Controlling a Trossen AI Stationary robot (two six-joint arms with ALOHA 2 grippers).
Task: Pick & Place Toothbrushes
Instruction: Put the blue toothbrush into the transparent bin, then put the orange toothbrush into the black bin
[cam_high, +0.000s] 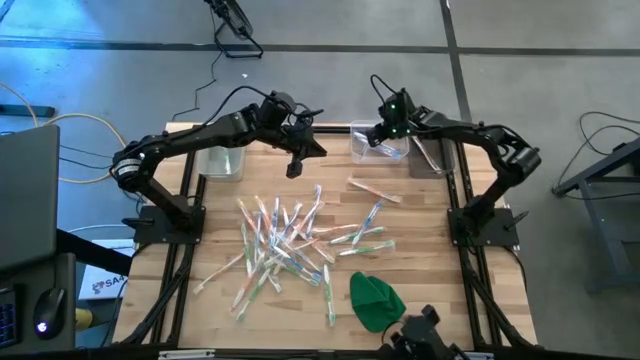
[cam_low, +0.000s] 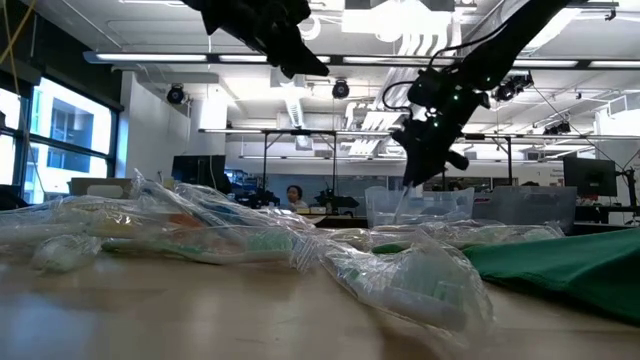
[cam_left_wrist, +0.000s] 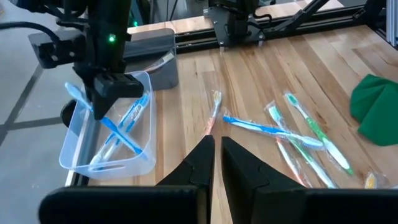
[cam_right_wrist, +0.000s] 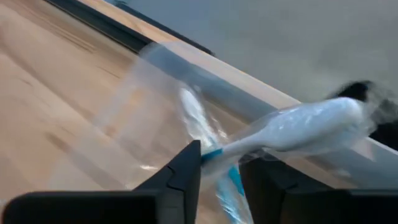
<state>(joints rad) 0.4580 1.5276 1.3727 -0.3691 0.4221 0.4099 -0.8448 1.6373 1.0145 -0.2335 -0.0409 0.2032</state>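
Many pale toothbrushes in clear wrappers lie in a loose pile on the middle of the wooden table; they also show in the low view and the left wrist view. My right gripper hangs over a clear bin at the far edge, opening to let go of a blue and white toothbrush. A few blue toothbrushes lie in that bin. My left gripper hovers shut above the table between the bins, holding nothing. My right gripper is releasing the wrapped toothbrush between its two fingers, somewhere along its shaft. The fingers come from above, pointing down, and lie across it. The toothbrush slants: its lower end reaches down into the clear bin and its broad pale end sticks out to one side.
A second clear bin stands at the far left, a grey bin at the far right. A green cloth lump lies near the front edge. Bare wood shows between the pile and the bins.
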